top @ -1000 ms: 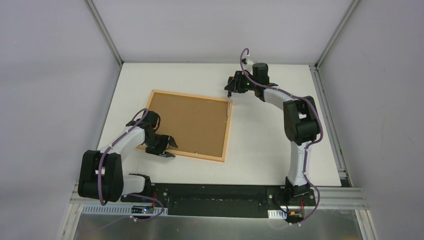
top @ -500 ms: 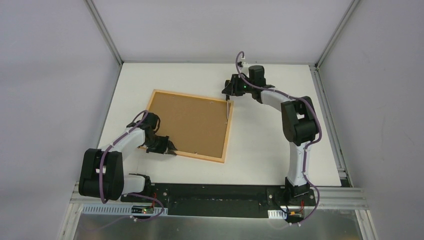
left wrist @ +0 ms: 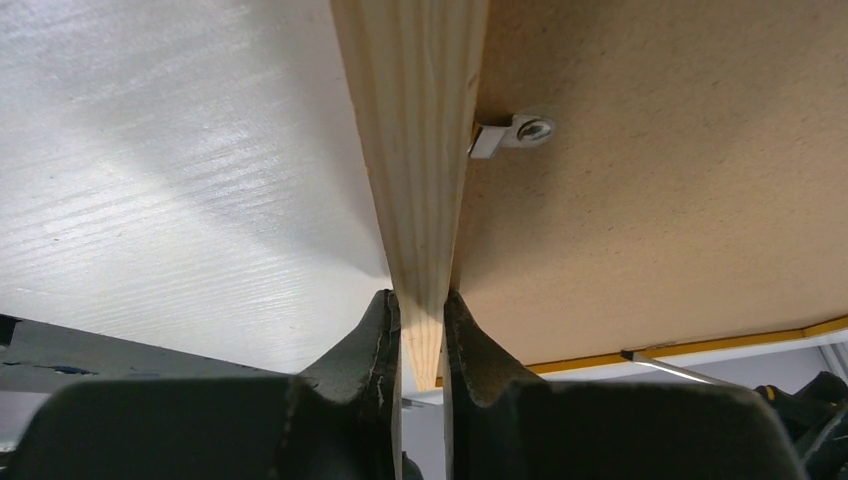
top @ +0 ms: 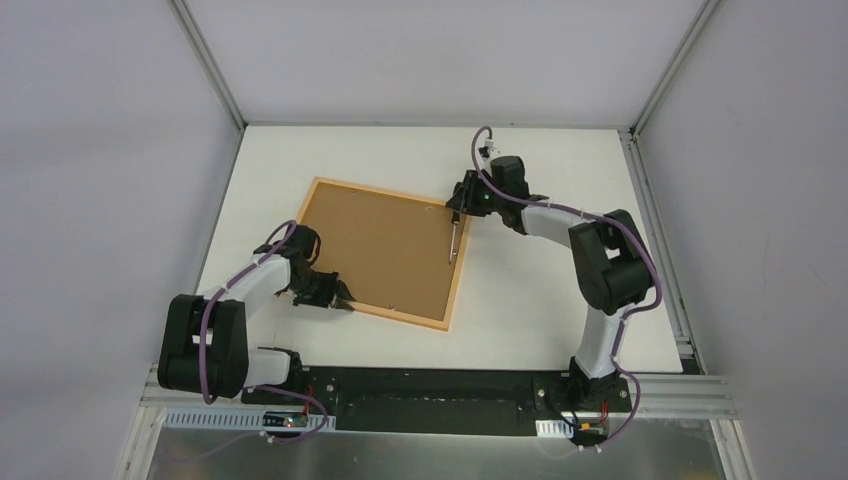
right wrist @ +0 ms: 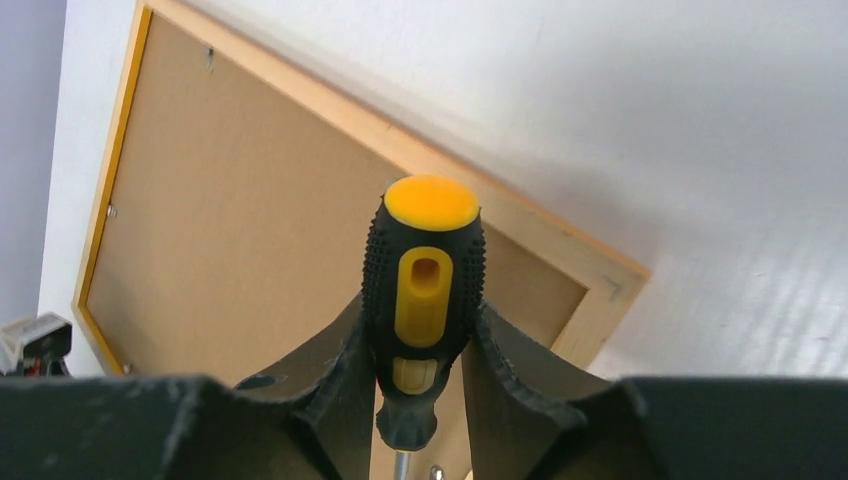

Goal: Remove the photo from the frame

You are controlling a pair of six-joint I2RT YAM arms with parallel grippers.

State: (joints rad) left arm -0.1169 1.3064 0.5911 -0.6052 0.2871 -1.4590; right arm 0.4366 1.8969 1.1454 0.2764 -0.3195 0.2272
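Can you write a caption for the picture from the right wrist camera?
Right gripper holds a black-and-yellow screwdriver over the frame and its brown backing board.

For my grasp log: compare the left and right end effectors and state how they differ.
The left end effector pinches the frame's pale wooden rail; the right end effector grips a black-and-yellow screwdriver. The left works at the frame's near side, the right over its far right corner. Both are shut on something.
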